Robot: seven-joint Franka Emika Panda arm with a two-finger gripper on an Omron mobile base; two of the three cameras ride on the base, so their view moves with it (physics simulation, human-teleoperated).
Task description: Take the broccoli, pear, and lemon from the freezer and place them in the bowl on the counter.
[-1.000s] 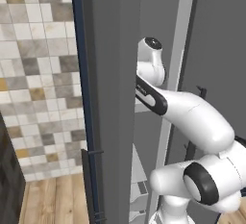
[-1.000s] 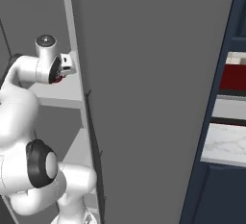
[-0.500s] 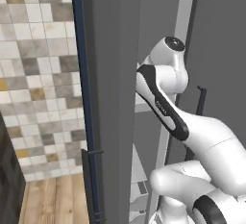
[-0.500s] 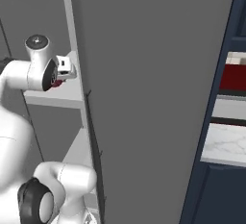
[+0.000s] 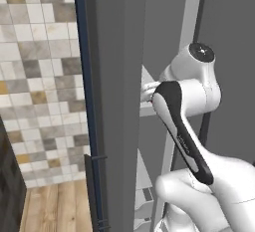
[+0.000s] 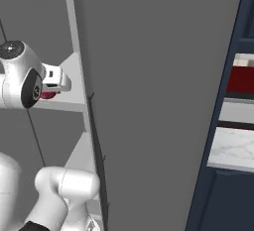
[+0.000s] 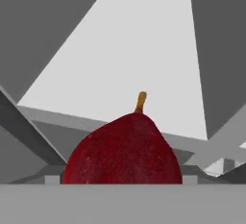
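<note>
The pear point(image 7: 124, 151), dark red with a short tan stem, sits right against the hand camera, in front of a pale freezer shelf point(image 7: 144, 50). My gripper point(image 6: 52, 87) is inside the freezer point(image 6: 30, 27) at shelf height, shut on the pear point(image 6: 47, 95), which shows as a red patch under the hand. The fingertips are hidden by the fruit. In the left base view the white hand point(image 5: 148, 90) peeks from behind the freezer's open door point(image 5: 114, 101). Broccoli, lemon and bowl are out of view.
A closed grey door point(image 6: 158, 101) stands close on the right of the arm. Past it are navy cabinets point(image 6: 233, 195) and a strip of marble counter point(image 6: 232, 148). A tiled wall point(image 5: 40, 76) and wood floor point(image 5: 55, 206) lie left of the freezer.
The arm's elbow has swung down and to the right in the left base view, and the hand with the pear has shifted slightly toward the shelf's front edge.
</note>
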